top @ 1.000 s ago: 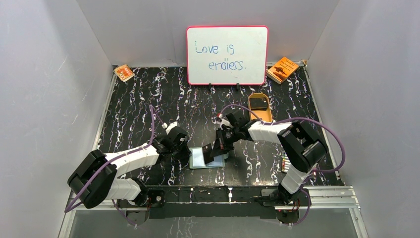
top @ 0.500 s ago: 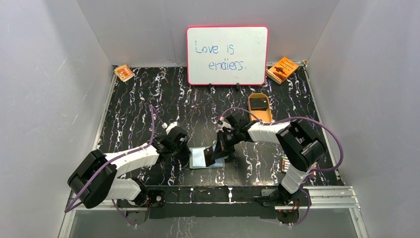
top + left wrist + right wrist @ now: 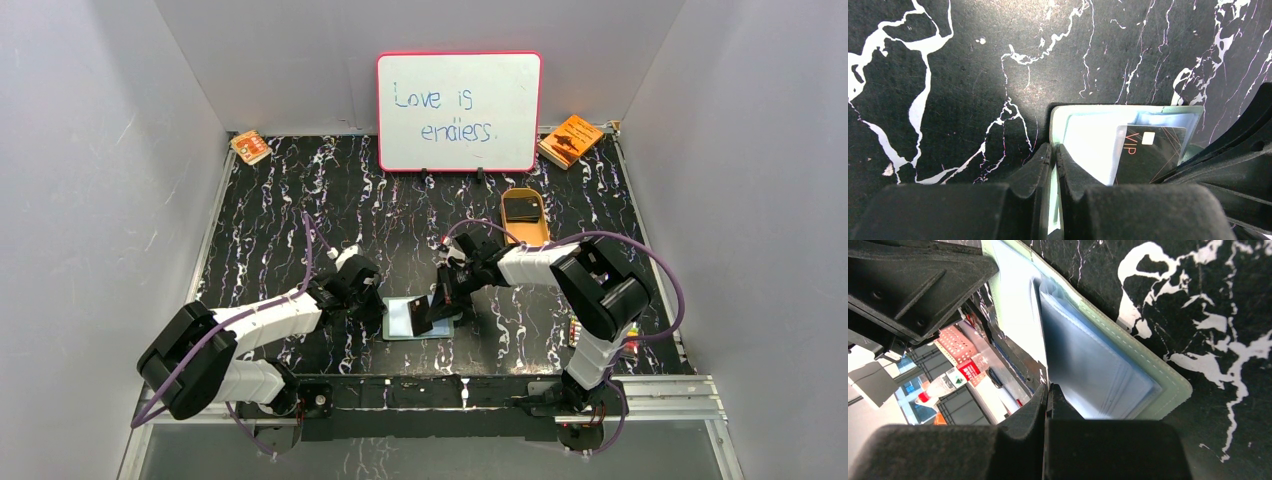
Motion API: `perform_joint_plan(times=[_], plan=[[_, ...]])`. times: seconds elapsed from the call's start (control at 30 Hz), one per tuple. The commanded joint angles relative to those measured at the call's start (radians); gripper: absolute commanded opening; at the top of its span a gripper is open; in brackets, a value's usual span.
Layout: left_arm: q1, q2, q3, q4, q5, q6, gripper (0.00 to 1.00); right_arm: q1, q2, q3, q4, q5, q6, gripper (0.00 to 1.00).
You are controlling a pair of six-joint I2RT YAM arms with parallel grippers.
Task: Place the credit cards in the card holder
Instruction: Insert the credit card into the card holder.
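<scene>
Left wrist: we saw left end effector point(image 3: 1054, 150) clenched on grey-green rectangular card holder point(image 3: 1088, 142), pinning it open on tabletop point(image 3: 948, 75); right end effector point(image 3: 1046, 390) gripped near-black flat credit card point(image 3: 1148, 155) over its pocket.
</scene>
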Motion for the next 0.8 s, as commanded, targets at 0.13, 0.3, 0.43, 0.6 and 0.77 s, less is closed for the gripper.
perform_joint_plan(times=[0.13, 0.3, 0.43, 0.6, 0.77], plan=[[0.001, 0.037, -0.031, -0.083, -0.006, 0.014, 0.05, 0.007, 0.008, -0.007, 0.057, 0.031, 0.051, 0.00], [0.000, 0.034, -0.034, -0.081, -0.006, 0.012, 0.05, 0.014, 0.016, -0.013, 0.088, 0.043, 0.073, 0.00], [0.001, 0.034, -0.035, -0.078, -0.003, 0.013, 0.04, 0.018, 0.018, -0.032, 0.119, 0.048, 0.106, 0.00], [0.000, 0.033, -0.038, -0.077, -0.001, 0.011, 0.04, 0.024, 0.024, -0.050, 0.158, 0.050, 0.145, 0.00], [0.002, 0.029, -0.040, -0.075, -0.001, 0.011, 0.04, 0.028, 0.027, -0.062, 0.185, 0.059, 0.180, 0.00]])
